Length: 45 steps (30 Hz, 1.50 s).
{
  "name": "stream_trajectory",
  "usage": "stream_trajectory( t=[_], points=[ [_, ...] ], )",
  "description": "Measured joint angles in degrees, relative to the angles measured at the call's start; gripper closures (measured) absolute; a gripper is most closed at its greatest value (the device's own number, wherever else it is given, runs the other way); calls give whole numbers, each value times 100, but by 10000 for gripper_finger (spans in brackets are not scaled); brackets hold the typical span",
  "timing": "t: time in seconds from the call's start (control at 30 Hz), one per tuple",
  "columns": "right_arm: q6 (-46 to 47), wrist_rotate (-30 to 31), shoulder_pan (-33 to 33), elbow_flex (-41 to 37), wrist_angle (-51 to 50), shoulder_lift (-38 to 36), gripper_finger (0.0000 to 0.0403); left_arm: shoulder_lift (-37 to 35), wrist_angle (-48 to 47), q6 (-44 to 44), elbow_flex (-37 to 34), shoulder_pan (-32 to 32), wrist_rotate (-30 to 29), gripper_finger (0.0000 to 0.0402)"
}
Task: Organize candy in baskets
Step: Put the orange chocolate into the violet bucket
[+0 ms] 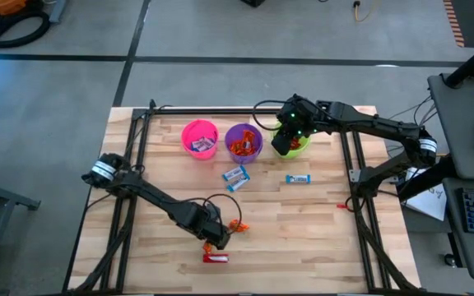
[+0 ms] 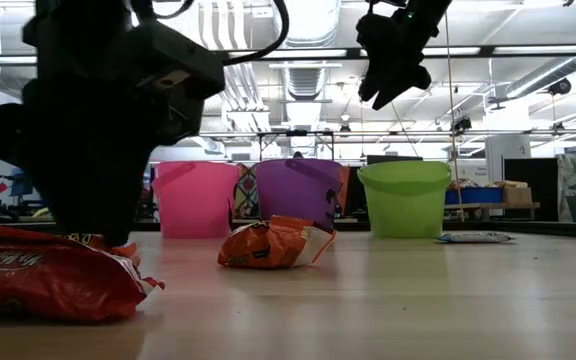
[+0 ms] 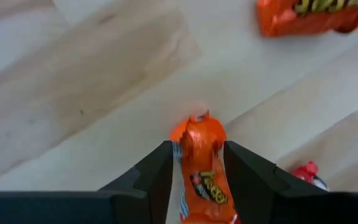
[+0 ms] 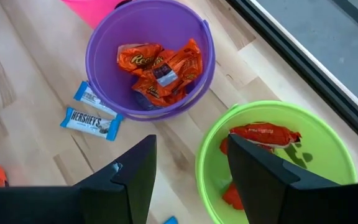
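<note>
Left gripper (image 3: pixel 197 180) low over the near part of the pale wooden table (image 1: pixel 303 238), fingers (image 3: pixel 148 180) closed on a shiny orange wrapped candy bar (image 3: pixel 201 168). Just beside it, a second orange wrapped candy (image 1: pixel 237 227) and a red wrapped candy bar (image 1: pixel 215 258) lying flat on the wood. Right gripper (image 4: pixel 188 180) raised above the round lime green plastic bucket (image 4: pixel 328 143), fingers (image 4: pixel 132 180) spread apart and holding nothing. Red wrapped candies (image 4: pixel 263 134) inside that green bucket. Beside it the round purple plastic bucket (image 4: pixel 104 37) filled with orange wrapped candies (image 4: pixel 160 71), then the round pink plastic bucket (image 1: pixel 199 138) with some candy inside. Two blue-and-white wrapped bars (image 1: pixel 236 176) on the table near the purple bucket, touching or nearly so; one more blue-and-white bar (image 1: pixel 298 178) near the green bucket.
</note>
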Motion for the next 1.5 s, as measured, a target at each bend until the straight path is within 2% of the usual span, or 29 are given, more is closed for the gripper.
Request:
stream_trajectory(
  t=[0.2,0.3,0.57,0.63,0.77,0.87,1.0,1.1,1.23,1.4,1.5],
  points=[
    [-71,0,0,0,19,0,216,147,67,-11,1,-6,-48,276],
    [-70,1,0,0,23,0,216,207,181,59,8,-11,-82,289],
    [-58,0,0,0,20,0,216,168,184,69,9,-15,-116,383],
    [-86,-7,0,0,20,0,216,108,166,147,9,-22,-129,393],
    [-163,-308,0,0,93,-4,216,-168,-317,537,183,-22,-147,391],
    [-204,-671,0,0,242,-4,216,-498,-927,964,373,-22,-370,390],
    [-206,-1213,12,0,641,-4,216,-1142,-1467,1522,553,14,-1013,390],
    [-206,-1642,51,0,1030,-7,216,-1777,-1457,1923,566,51,-1728,390],
    [-280,-2190,177,0,1654,-7,216,-2665,-901,2761,564,79,-2732,390],
    [-418,-2310,510,0,2530,-7,216,-3433,-24,3802,564,118,-3956,389],
    [-513,-2358,732,0,3066,-7,216,-3672,389,4425,564,187,-4186,389]
  ],
)
